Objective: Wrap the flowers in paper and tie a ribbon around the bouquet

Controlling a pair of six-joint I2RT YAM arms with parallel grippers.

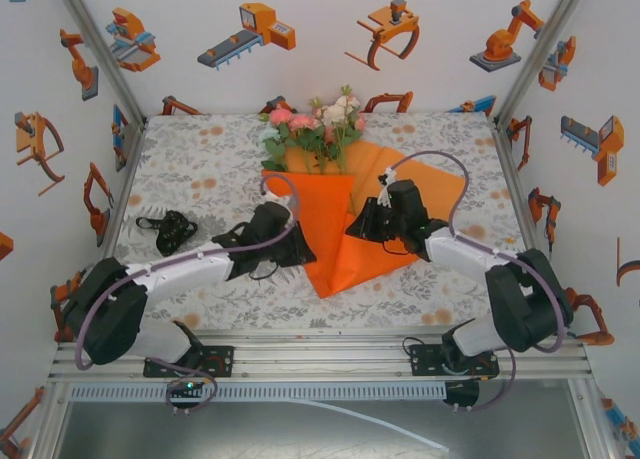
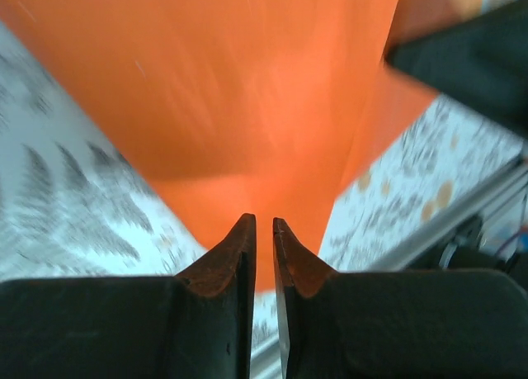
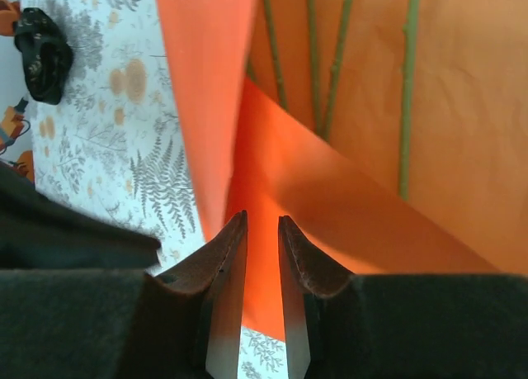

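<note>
The flowers [image 1: 318, 121] lie at the back middle with their blooms sticking out past the top of the orange paper [image 1: 335, 249]. The paper's left side is folded over the stems into a cone shape, while its right side still lies flat. Thin green stems [image 3: 334, 65] show on the unfolded part. My left gripper [image 1: 297, 242] [image 2: 264, 220] is at the cone's left edge, its jaws a narrow gap apart with nothing between them. At the fold's right edge, my right gripper [image 1: 360, 224] [image 3: 262, 216] is also slightly open and empty. The black ribbon [image 1: 168, 231] [image 3: 43, 53] sits bundled on the left.
A floral tablecloth [image 1: 200, 169] covers the table, which is enclosed by white walls with orange robot stickers. An aluminium rail [image 1: 320, 354] runs along the near edge. The paper [image 2: 247, 82] lies over the cloth in front of the left jaws.
</note>
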